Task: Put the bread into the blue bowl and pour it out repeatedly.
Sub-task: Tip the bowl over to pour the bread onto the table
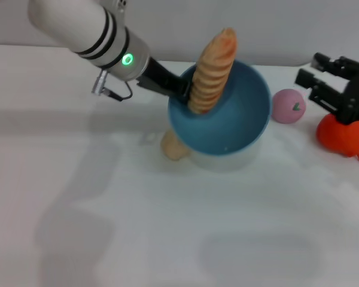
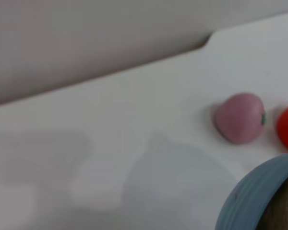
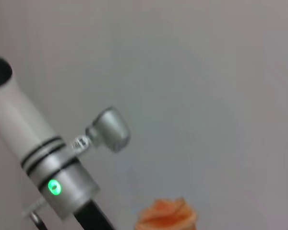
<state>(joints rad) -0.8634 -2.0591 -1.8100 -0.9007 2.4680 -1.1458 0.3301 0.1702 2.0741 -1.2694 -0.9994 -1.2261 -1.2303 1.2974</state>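
At counter (image 1: 107,227) centre: blue bowl (image 1: 227,128) tilted, rim pinched at 9 o'clock by closed left pincer (image 1: 180,91), bread (image 1: 211,70) leaning inside, poking past the rim; right pincer (image 1: 316,75) spread, empty, at 3 o'clock.

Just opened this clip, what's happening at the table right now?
The left gripper is clamped on the rim of the blue bowl and holds it tipped, its opening facing the camera. The bread stands on end inside, leaning on the rim and poking above it. The right gripper is moving off to the side above a red toy, next to a pink ball.
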